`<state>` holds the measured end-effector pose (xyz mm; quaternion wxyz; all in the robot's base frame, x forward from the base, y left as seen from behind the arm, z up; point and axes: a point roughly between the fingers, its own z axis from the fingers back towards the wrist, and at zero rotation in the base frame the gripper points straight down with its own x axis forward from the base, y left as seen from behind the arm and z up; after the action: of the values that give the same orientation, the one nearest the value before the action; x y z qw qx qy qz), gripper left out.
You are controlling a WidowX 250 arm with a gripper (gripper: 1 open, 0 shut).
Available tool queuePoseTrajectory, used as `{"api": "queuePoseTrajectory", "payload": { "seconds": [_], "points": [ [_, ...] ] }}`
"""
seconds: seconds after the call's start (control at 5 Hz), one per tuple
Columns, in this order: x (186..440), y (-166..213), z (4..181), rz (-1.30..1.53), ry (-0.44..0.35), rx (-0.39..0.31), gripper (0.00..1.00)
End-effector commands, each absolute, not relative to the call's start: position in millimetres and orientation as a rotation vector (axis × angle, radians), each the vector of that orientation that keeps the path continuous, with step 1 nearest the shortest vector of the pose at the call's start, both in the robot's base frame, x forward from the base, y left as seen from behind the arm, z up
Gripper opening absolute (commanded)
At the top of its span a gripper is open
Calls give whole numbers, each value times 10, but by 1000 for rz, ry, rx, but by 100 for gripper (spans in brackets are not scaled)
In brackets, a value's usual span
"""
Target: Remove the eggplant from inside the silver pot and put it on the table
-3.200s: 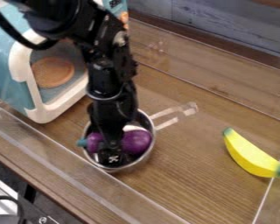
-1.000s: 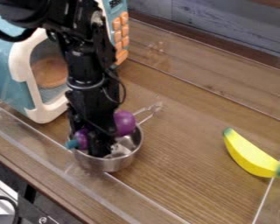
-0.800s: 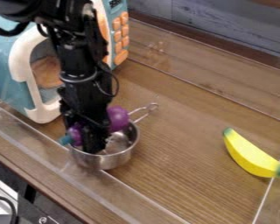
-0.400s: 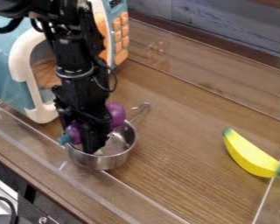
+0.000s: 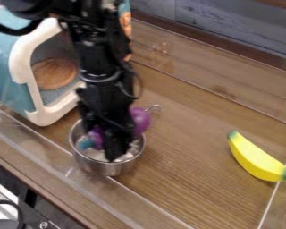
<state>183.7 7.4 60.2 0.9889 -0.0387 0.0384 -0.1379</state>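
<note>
Since the prior frame, arm and silver pot [image 5: 106,152] sit further right. Gripper [image 5: 114,140] is clamped on the eggplant [image 5: 136,120], which remains over the pot, purple body protruding right; bare table [image 5: 193,170] lies further right.

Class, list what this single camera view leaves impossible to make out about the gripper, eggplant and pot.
- Gripper fingertips: hidden against the eggplant, so the grip itself is unclear.
- Eggplant middle: covered by the gripper.
- Pot interior and far rim: blocked by the arm.
- Whether the eggplant clears the pot: blurred, not decidable.
</note>
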Motion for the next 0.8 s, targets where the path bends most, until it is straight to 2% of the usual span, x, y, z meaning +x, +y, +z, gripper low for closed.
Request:
{"api": "queuePoseTrajectory", "payload": {
  "seconds": [0.0,0.2,0.6],
  "points": [
    [2000,-52,733,-278,21,-70,0],
    [2021,-99,793,-279,13,-75,0],
    [1937,-53,798,-151,-4,-86,0]
  ]
}}
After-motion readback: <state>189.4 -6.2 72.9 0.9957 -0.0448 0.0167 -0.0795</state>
